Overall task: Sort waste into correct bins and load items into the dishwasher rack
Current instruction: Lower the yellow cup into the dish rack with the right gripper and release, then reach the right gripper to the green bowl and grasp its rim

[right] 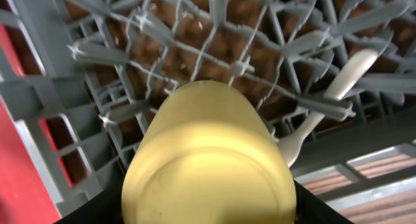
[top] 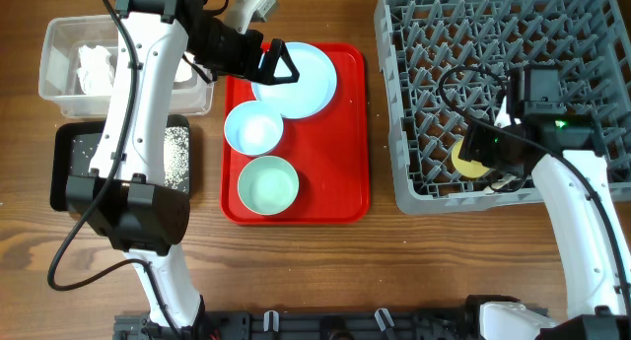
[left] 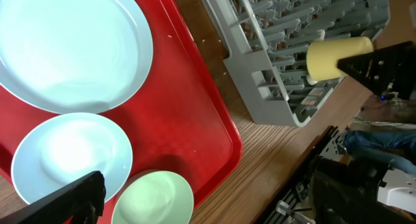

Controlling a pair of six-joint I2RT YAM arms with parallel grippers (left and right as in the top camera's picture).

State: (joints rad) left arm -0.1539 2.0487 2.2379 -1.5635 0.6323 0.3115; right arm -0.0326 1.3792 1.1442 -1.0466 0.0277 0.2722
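Observation:
My right gripper [top: 475,161] is shut on the yellow cup [top: 466,163], holding it upside down over the front edge of the grey dishwasher rack [top: 414,103]; the cup's base fills the right wrist view [right: 208,165]. The pale blue plate [top: 296,79] and two small bowls [top: 253,128] [top: 267,183] sit on the red tray [top: 345,182]. My left gripper [top: 276,64] is open and empty above the plate's left edge. The clear tub [top: 59,94] holds white tissues [top: 97,69]. The black tray [top: 69,172] holds white grains [top: 177,153].
A pale spoon-like utensil [right: 338,87] lies in the rack next to the cup. The left wrist view shows the plate [left: 65,49], both bowls [left: 71,156] [left: 156,198], the rack [left: 279,68] and the cup [left: 328,58]. Bare wooden table lies between tray and rack.

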